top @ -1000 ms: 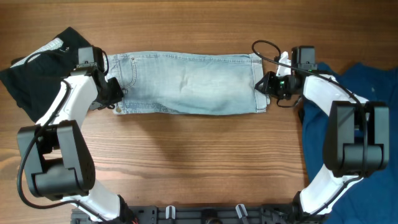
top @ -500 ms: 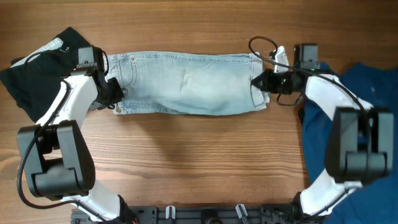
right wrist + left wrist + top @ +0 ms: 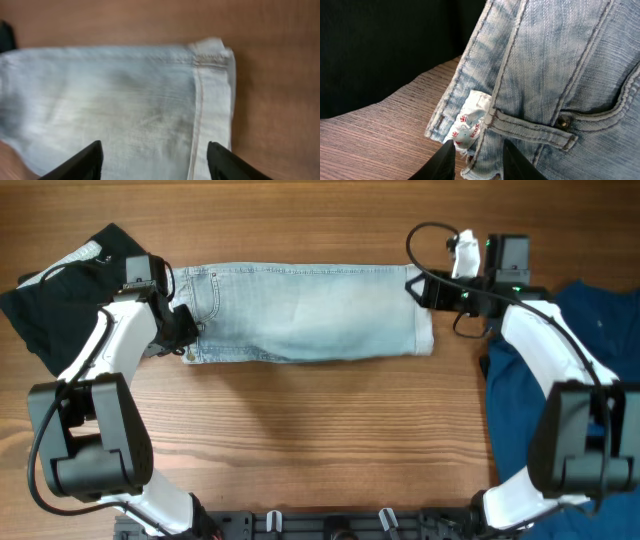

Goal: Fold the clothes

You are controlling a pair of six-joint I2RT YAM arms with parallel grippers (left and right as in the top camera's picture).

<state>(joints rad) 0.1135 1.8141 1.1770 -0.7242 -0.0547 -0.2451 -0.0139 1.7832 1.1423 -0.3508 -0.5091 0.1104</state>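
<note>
The pale blue denim shorts (image 3: 300,315) lie flat across the far middle of the table, waistband to the left and cuffed hem to the right. My left gripper (image 3: 183,332) is part open at the waistband's near corner, with the white label and frayed denim (image 3: 560,60) between its fingers (image 3: 477,162). My right gripper (image 3: 413,288) is open over the far corner of the hem. In the right wrist view its spread fingers (image 3: 152,160) hover above the cuff seam (image 3: 200,100) and hold nothing.
A black garment (image 3: 60,300) lies crumpled at the far left, next to the waistband (image 3: 380,40). A royal-blue top (image 3: 590,350) lies at the right edge under my right arm. A black cable (image 3: 430,235) loops above the right gripper. Bare wood (image 3: 320,440) spans the near half.
My right gripper has moved from the middle of the hem toward its far corner. The hem end now lies flatter and reaches slightly further right. The left arm has not moved.
</note>
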